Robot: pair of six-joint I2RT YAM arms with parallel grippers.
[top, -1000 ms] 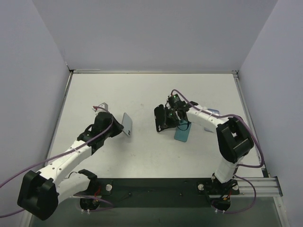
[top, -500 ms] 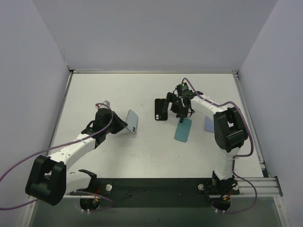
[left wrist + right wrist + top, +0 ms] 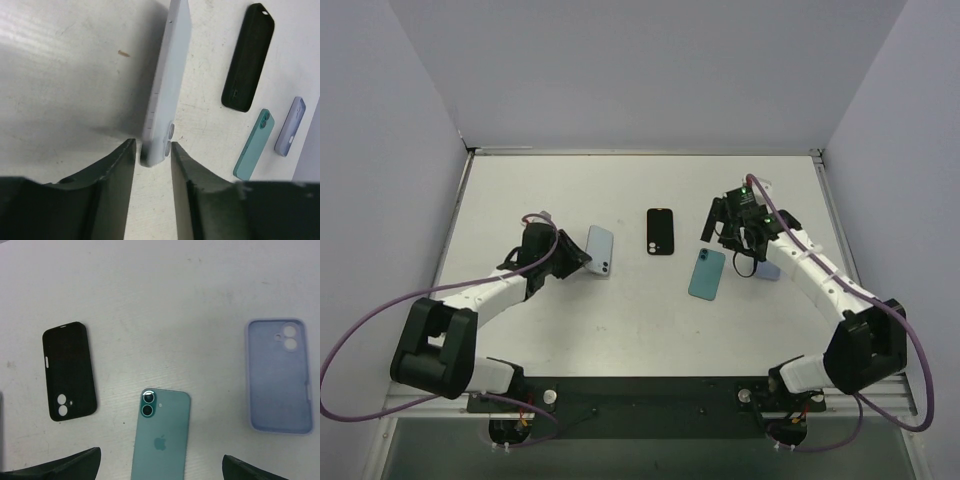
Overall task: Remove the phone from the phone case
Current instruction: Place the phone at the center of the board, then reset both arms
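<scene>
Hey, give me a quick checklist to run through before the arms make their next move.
1. Teal phone out of its case, lying flat: ok.
2. Black case empty: ok.
3. Lavender case empty: ok.
4. Right pincer open, holding nothing: ok.
5. Left pincer gripping the pale phone: cannot tell; its fingers flank the phone's end.
6. Pale phone lying flat: not ok, it is slightly tilted.

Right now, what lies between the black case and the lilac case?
The teal phone, back up, sits roughly between the black case and lilac case; the right wrist view shows it.
</scene>
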